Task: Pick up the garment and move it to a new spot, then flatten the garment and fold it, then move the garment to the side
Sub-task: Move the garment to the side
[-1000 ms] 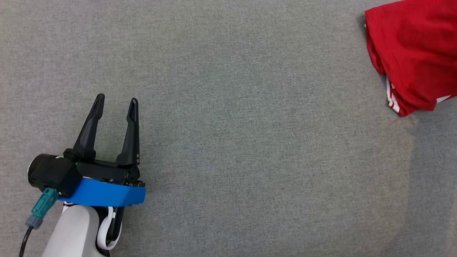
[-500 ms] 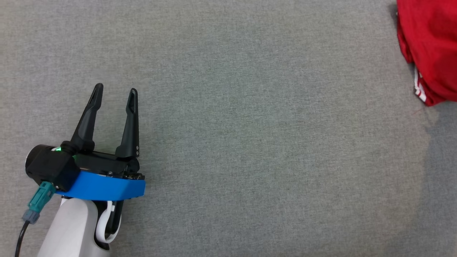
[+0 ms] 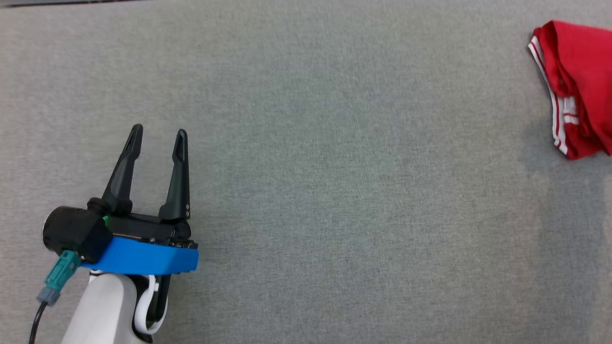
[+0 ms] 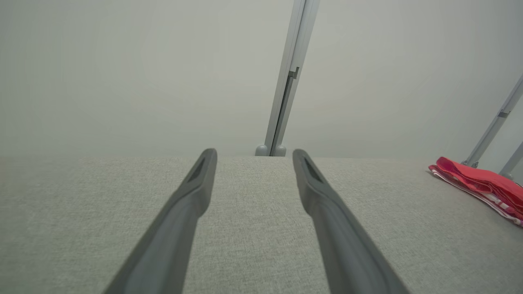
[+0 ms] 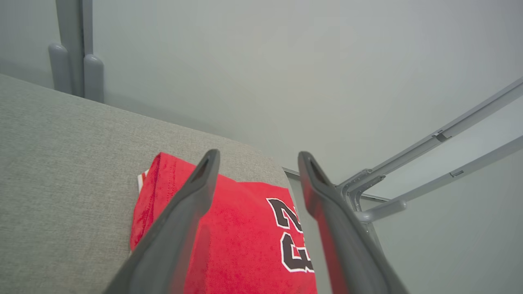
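Lying folded at the far right of the table [image 3: 334, 200], the red garment [image 3: 581, 86] is a narrow bundle in the head view, cut off by the picture's right side. Its long axis runs away from the robot, roughly up and down that view. A white striped trim [image 3: 557, 119] edges its left side, the side turned toward the middle of the table, and the near end of the bundle tapers to a corner. In the right wrist view the garment's upper face carries black numerals [image 5: 292, 237] outlined in white, and this face reaches toward the table's right edge, where the cloth surface ends and grey metal posts [image 5: 429, 143] slant away before a pale wall [image 5: 245, 61]. The right claw [image 5: 259, 155] hangs over the garment with its two fingers spread wide, gripping nothing. The table's far edge lies just past the garment there. The left claw [image 3: 158, 131] sits at the lower left of the head view, well apart from the garment, fingers spread and pointing away from the robot, raised well above the grey cloth. A wide stretch of open table lies between it and the garment, and more extends ahead of it to the far edge, where an upright post [image 4: 286, 81] stands. From the left wrist the garment [image 4: 482, 183] shows as a low red strip far off to the right.
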Robot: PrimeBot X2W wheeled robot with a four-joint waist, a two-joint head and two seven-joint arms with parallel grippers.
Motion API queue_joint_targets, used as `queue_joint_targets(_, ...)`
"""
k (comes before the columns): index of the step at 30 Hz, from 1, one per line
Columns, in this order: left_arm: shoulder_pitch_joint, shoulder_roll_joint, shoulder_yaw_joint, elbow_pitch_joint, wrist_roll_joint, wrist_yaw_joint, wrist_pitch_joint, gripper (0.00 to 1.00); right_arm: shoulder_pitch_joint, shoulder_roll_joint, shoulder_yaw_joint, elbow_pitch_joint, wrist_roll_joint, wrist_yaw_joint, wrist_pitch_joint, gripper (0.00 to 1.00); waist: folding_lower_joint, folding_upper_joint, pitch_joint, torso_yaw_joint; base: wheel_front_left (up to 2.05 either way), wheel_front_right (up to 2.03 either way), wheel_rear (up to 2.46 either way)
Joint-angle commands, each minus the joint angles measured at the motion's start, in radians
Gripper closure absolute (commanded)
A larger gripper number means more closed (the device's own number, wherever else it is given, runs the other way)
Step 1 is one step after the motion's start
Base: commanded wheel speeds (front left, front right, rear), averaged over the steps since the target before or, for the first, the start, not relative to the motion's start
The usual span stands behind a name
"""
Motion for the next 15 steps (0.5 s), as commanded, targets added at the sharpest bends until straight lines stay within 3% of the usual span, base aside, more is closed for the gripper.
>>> queue_joint_targets(1,0.020,-0.005,0.006,0.005,-0.001,-0.007,-0.004,0.00,0.026,0.016,0.006,-0.007,0.020,0.000,-0.019,0.00,0.0000,0.0000,-0.022,-0.004,0.00,0.00,0.00)
queue_joint_targets(15,0.167,-0.031,0.071,0.068,-0.019,-0.002,-0.004,0.00,0.427,0.244,0.085,-0.222,0.247,0.000,-0.235,0.00,0.0000,0.0000,-0.249,0.019,0.00,0.00,0.00)
